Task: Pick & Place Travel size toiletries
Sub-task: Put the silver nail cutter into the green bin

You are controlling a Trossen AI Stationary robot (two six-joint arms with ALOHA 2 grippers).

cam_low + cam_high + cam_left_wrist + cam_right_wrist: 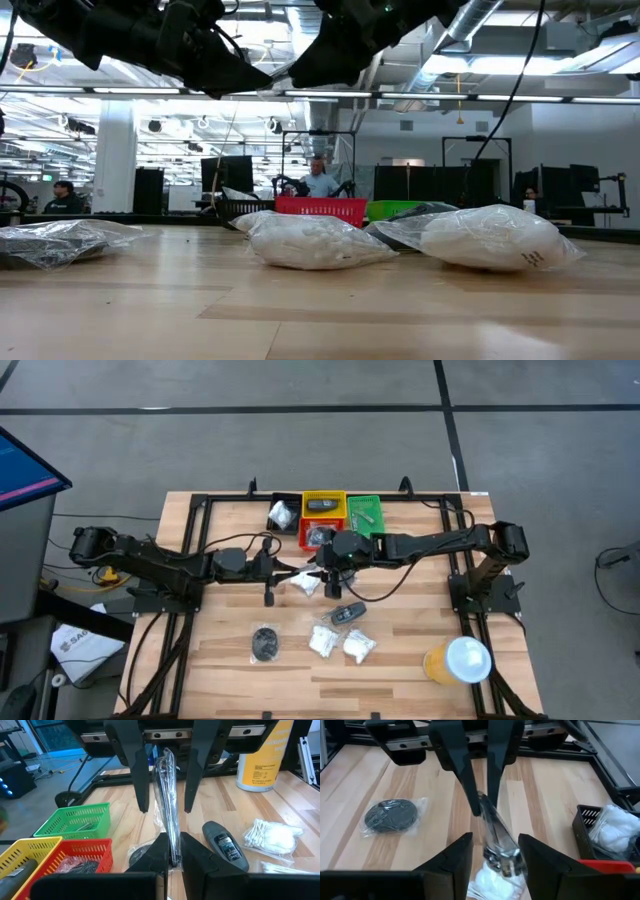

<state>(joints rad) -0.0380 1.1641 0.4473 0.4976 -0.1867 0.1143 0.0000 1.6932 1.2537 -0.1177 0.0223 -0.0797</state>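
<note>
Mid-handover just in front of the red bin (316,536): left gripper (172,851) was clenched on the packet's (169,805) clear edge, right gripper (495,852) was released, fingers straddling it. Best: right closes fully and squarely on the film before left lets go.

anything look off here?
Yes: both hands meet on one silvery packet mid-table. The left hand is shut on its clear edge, stretched taut, while the right hand straddles the same film, fingers apart. A handover, or a two-arm tug that might tear it. Nothing looks spilled.
</note>
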